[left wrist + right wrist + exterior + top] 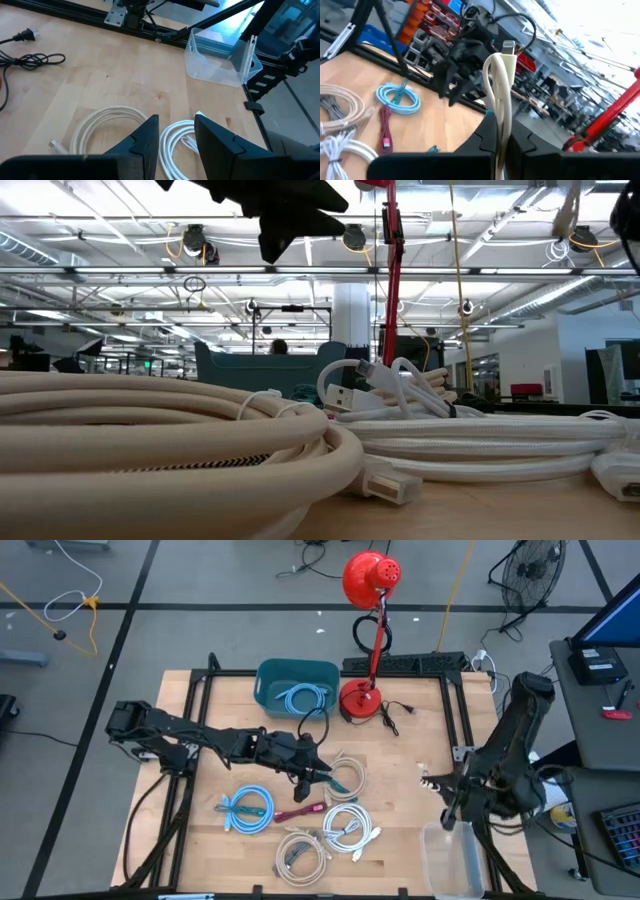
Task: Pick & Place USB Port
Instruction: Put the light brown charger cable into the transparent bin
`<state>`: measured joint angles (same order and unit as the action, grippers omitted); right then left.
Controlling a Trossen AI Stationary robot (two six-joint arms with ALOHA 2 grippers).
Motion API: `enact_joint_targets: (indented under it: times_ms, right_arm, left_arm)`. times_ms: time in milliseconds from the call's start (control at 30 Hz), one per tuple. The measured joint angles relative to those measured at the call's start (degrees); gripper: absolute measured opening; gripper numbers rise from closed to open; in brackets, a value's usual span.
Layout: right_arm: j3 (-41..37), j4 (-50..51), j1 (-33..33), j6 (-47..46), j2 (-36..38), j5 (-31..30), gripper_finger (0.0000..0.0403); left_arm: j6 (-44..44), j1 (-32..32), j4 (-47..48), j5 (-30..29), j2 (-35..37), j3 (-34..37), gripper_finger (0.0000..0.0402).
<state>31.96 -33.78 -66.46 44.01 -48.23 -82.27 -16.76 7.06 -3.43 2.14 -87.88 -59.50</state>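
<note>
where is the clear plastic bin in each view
High view: clear bin, bottom right corner.
Low view: not in it.
Left wrist view: upper right.
Right wrist view: not in it.
Shared landmark: white cable coils.

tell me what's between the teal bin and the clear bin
In the high view, the red lamp's base and coiled white cables lie between teal bin and clear bin.

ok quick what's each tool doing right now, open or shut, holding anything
left tool: open, holding nothing, above the white cable coils.
right tool: shut on a white cable, near the clear bin.
</note>
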Motion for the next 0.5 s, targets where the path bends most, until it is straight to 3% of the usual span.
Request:
enact_joint_targets:
  times_ms: [133, 233, 400, 500]
  right_arm:
    - [-6.5, -2.2, 4.9, 1.5, 8.7, 0.9, 0.0000]
    - [-11.8, -6.5, 9.6, 4.5, 15.5, 6.0, 0.0000]
    - [-17.9, -16.9, 16.4, 16.6, 25.4, 9.0, 0.0000]
    - [-18.4, -18.0, 19.5, 20.7, 31.3, 11.1, 0.0000]
  left_arm:
    - [-2.1, 0.3, -2.8, -2.1, 0.0, 2.3, 0.0127]
    - [-4.0, 0.1, -5.5, -3.1, 0.0, 3.8, 0.0127]
    - [-6.3, 0.0, -8.9, -3.8, 0.0, 5.5, 0.0127]
    - [-6.4, 0.0, -8.8, -3.8, 0.0, 5.5, 0.0127]
